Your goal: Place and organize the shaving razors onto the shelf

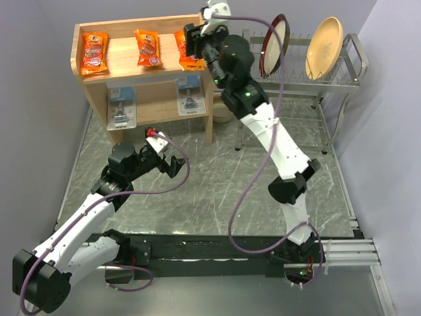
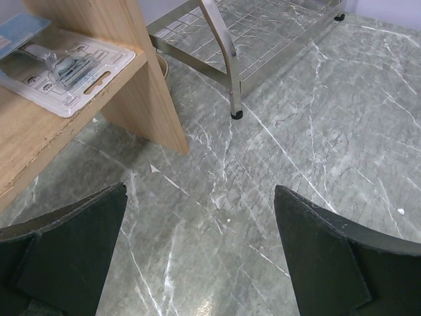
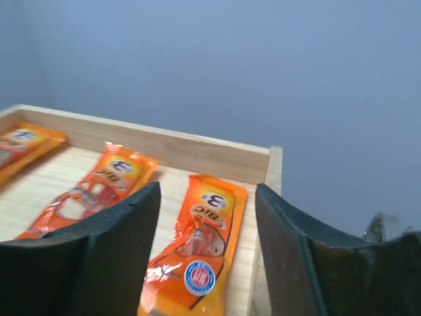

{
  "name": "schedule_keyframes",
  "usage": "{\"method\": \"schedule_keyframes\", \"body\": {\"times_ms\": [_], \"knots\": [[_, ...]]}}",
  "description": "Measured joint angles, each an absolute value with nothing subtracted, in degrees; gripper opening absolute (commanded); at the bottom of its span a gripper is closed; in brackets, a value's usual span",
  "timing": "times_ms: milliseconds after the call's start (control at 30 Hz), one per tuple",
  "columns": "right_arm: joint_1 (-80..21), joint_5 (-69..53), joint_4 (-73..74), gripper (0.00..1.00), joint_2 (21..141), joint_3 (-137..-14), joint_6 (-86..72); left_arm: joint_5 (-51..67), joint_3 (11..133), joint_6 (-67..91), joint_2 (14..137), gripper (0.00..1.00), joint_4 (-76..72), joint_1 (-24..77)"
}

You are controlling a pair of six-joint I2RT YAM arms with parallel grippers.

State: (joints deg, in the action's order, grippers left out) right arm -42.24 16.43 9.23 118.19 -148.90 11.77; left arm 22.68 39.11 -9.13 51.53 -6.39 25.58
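orange packs (image 1: 147,48) | blue-white carded packs (image 1: 122,104) | pale wood shelf (image 1: 155,99) | grey white-veined table (image 1: 210,178)

Glossy orange razor packs (image 1: 147,48) are gleaming on the matt light-wood shelf (image 1: 122,54); the smooth veined grey surface (image 1: 204,191) is reflecting light softly.

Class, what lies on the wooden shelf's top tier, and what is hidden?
On the top tier lie a left orange pack, a middle orange pack and a right orange pack. From above, the right hand covers part of the right one.
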Motion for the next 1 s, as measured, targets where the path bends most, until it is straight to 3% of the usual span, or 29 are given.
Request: {"method": "schedule_keyframes", "body": {"times_ms": [33, 133, 167, 233, 567, 1000], "knots": [[-42.06, 14.66, 10.00, 0.58, 116.77, -148.09, 11.97, 22.68, 39.11, -9.13, 51.51, 0.99, -6.44, 25.58], [-41.19, 9.10, 12.56, 0.28, 112.84, -145.21, 12.34, 22.68, 39.11, -8.84, 51.51, 0.99, -6.66, 25.58], [-40.80, 6.87, 13.74, 0.24, 111.50, -143.90, 12.05, 22.68, 39.11, -8.75, 51.46, 0.99, -6.70, 25.58], [-40.10, 2.79, 15.20, 0.03, 109.65, -141.32, 11.81, 22.68, 39.05, -8.69, 51.44, 1.00, -6.92, 25.58], [-39.48, -7.20, 21.65, 0.08, 111.94, -137.45, 8.12, 22.65, 37.87, -8.69, 50.70, 0.99, -7.33, 25.39], [-40.64, 2.72, 19.57, 0.06, 119.52, -142.54, 4.71, 22.68, 37.67, -8.67, 50.70, 0.99, -7.27, 24.67]]}}
